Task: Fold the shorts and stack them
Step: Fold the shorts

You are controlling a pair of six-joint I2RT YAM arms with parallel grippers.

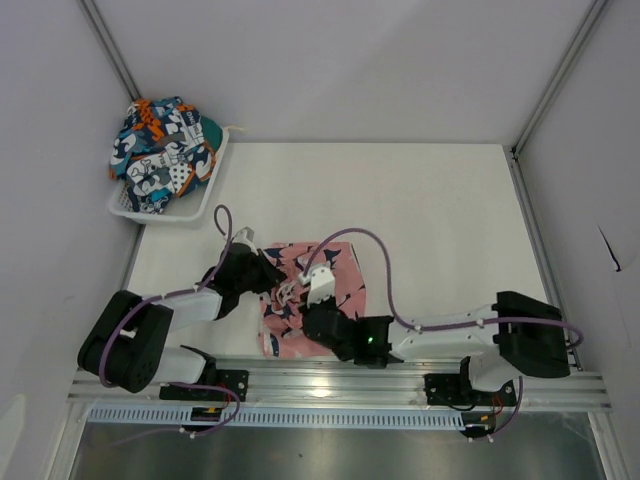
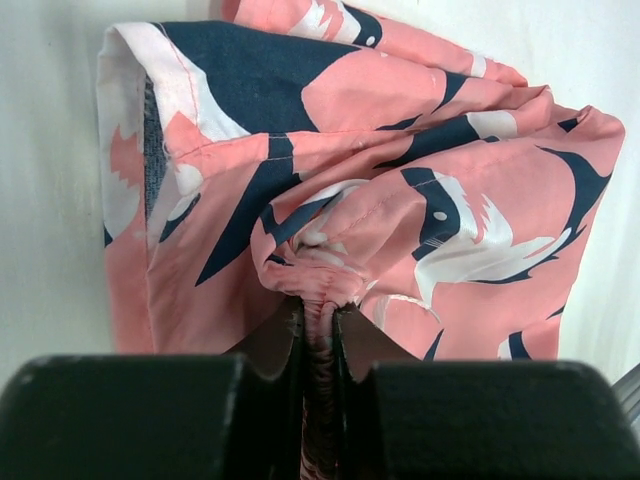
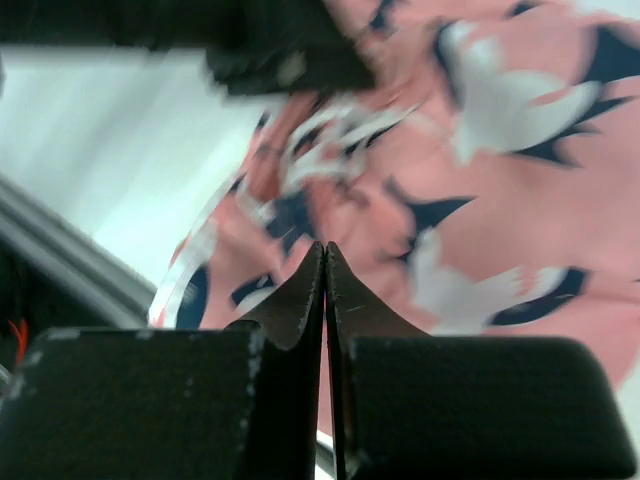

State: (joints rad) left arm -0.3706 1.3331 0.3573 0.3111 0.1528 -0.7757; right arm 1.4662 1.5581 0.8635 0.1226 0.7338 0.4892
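Pinching pink shorts (image 2: pixel 400 150), left hand (image 2: pixel 318 315)

black-and-white left arm (image 1: pixel 130 340) and right arm (image 1: pixel 525 335) — purple cables (image 1: pixel 386 272) loop along both; the left gripper (image 2: pixel 320 315) has black wedge fingers (image 2: pixel 270 345).

In the top view, the left arm (image 1: pixel 185 303) and right arm (image 1: pixel 450 328) hid the middle of the pink shorts (image 1: pixel 347 292), along with both claws' tips. Beyond the right claw (image 3: pixel 325 262) the cloth was blurred, and a dark shape (image 3: pixel 280 50) ran off the top edge. Cloth pinched in the left claw (image 2: pixel 318 318) ran off the bottom edge. The heaped patchwork shorts (image 1: pixel 160 150) covered most of the basket (image 1: pixel 170 216).
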